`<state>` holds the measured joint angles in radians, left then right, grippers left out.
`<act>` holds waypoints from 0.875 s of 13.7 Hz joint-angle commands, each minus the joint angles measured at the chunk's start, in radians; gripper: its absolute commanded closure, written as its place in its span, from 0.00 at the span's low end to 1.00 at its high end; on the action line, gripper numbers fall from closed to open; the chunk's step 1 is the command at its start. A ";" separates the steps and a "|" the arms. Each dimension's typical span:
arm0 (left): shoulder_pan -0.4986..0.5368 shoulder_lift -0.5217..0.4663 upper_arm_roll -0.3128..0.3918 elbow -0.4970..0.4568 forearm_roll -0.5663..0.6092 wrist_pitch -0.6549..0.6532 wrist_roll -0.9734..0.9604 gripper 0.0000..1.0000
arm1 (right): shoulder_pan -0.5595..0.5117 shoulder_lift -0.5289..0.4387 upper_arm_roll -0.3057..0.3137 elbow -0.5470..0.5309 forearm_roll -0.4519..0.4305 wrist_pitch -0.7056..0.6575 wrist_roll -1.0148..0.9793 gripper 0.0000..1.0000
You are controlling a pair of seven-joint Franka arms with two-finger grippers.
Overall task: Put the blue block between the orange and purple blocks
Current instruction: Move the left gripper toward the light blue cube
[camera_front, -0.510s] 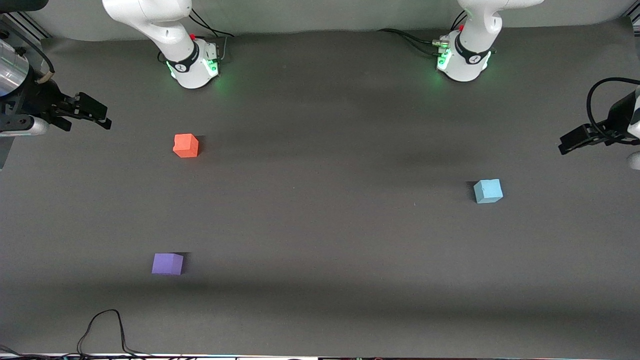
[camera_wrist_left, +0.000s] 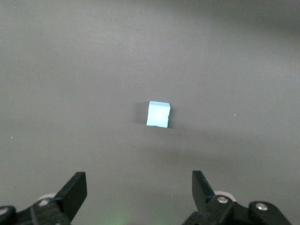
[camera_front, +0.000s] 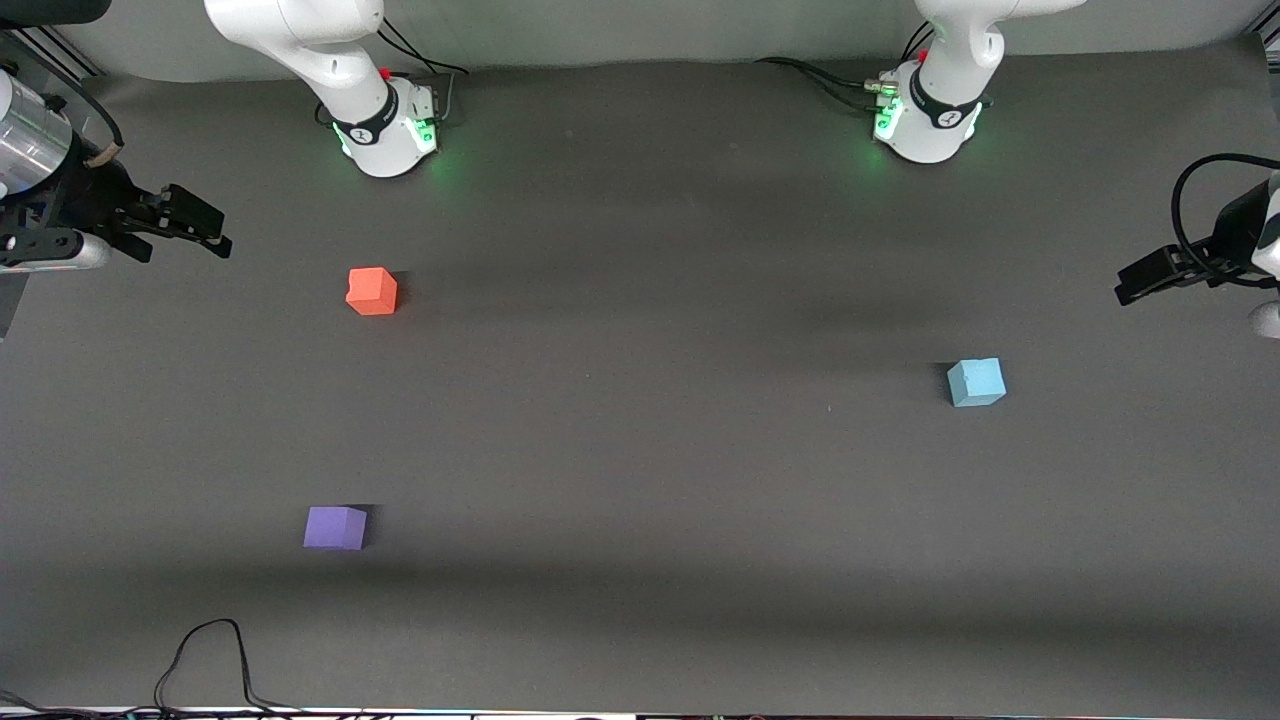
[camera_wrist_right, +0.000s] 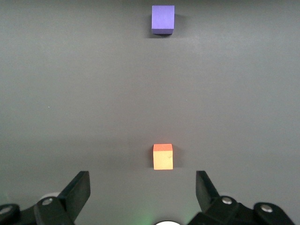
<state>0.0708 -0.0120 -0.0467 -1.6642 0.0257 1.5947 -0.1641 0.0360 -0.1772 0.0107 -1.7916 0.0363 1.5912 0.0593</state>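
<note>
The light blue block (camera_front: 976,382) sits on the grey table toward the left arm's end; it also shows in the left wrist view (camera_wrist_left: 158,114). The orange block (camera_front: 372,291) and the purple block (camera_front: 335,527) lie toward the right arm's end, the purple one nearer the front camera; both show in the right wrist view, orange (camera_wrist_right: 162,156) and purple (camera_wrist_right: 162,19). My left gripper (camera_front: 1140,283) is open and empty, up in the air at the table's end, apart from the blue block. My right gripper (camera_front: 205,232) is open and empty, up at its end, apart from the orange block.
The grey table mat (camera_front: 640,450) spreads wide between the blocks. A black cable (camera_front: 205,655) loops on the table's edge nearest the front camera. The arm bases (camera_front: 390,125) (camera_front: 925,115) stand at the back.
My right gripper has shifted a little toward the middle of the table. My left gripper has barely moved. The blocks have not moved.
</note>
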 commanded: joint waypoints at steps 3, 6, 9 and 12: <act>0.015 0.006 -0.015 0.017 0.002 -0.032 -0.002 0.00 | 0.008 -0.035 0.000 -0.042 0.004 0.029 0.001 0.00; 0.020 0.018 -0.015 -0.047 0.002 -0.001 -0.002 0.00 | 0.024 -0.035 0.000 -0.043 0.004 0.033 0.010 0.00; 0.012 0.020 -0.015 -0.211 0.002 0.167 -0.002 0.00 | 0.024 -0.035 -0.001 -0.045 0.004 0.035 0.010 0.00; 0.009 0.073 -0.016 -0.353 0.002 0.367 0.000 0.00 | 0.024 -0.041 -0.001 -0.054 0.004 0.035 0.010 0.00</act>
<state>0.0759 0.0480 -0.0558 -1.9235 0.0254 1.8563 -0.1640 0.0500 -0.1840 0.0139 -1.8108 0.0363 1.6080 0.0599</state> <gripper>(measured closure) 0.000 0.000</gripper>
